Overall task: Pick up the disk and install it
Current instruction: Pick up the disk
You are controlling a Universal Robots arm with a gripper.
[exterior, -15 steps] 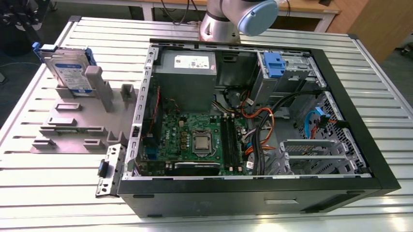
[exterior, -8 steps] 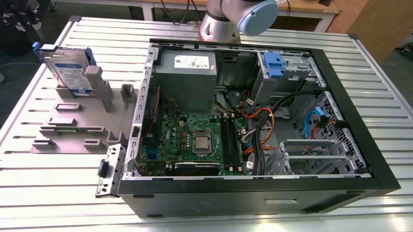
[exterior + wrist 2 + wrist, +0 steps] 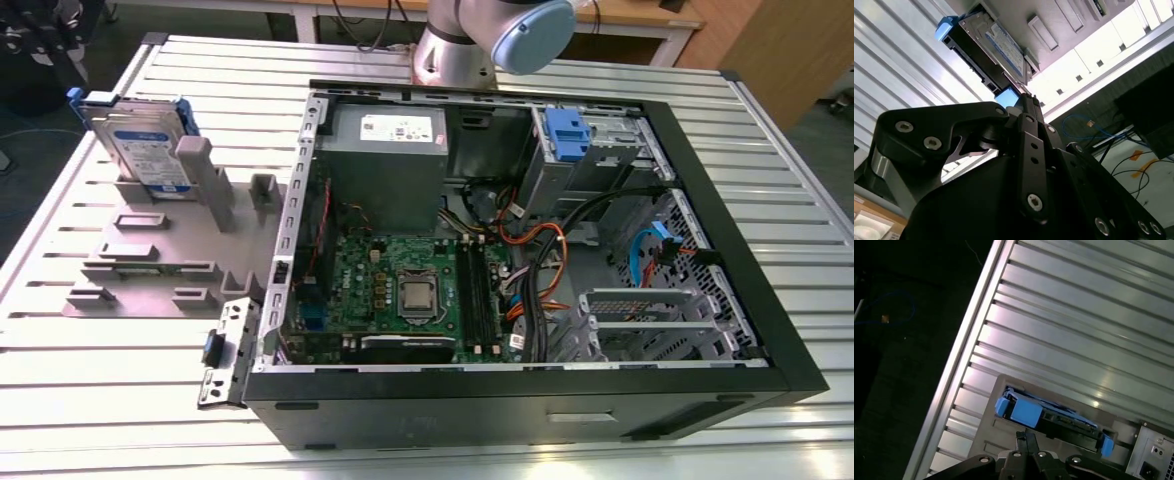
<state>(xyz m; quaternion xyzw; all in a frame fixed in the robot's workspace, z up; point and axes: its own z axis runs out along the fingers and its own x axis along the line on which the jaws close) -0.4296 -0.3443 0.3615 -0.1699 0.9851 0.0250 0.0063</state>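
Observation:
The disk (image 3: 140, 145), a silver drive with a white-and-blue label in a blue carrier rail, stands on edge in a grey holder (image 3: 160, 262) on the slatted table, at the exterior view's left. Both wrist views show it too: the disk (image 3: 999, 47) seen from its labelled face, and the disk (image 3: 1054, 417) seen from its blue-railed edge. My gripper (image 3: 1026, 100) points toward it from close by. The black fingers of the gripper (image 3: 1026, 434) are shut together with nothing between them.
An open black computer case (image 3: 787, 330) lies on the table at the exterior view's right, with a motherboard (image 3: 400, 290), a grey power-supply box (image 3: 387, 165), cables and a blue latch piece (image 3: 567, 135) at the drive bay. The arm's body (image 3: 481, 40) rises behind the case.

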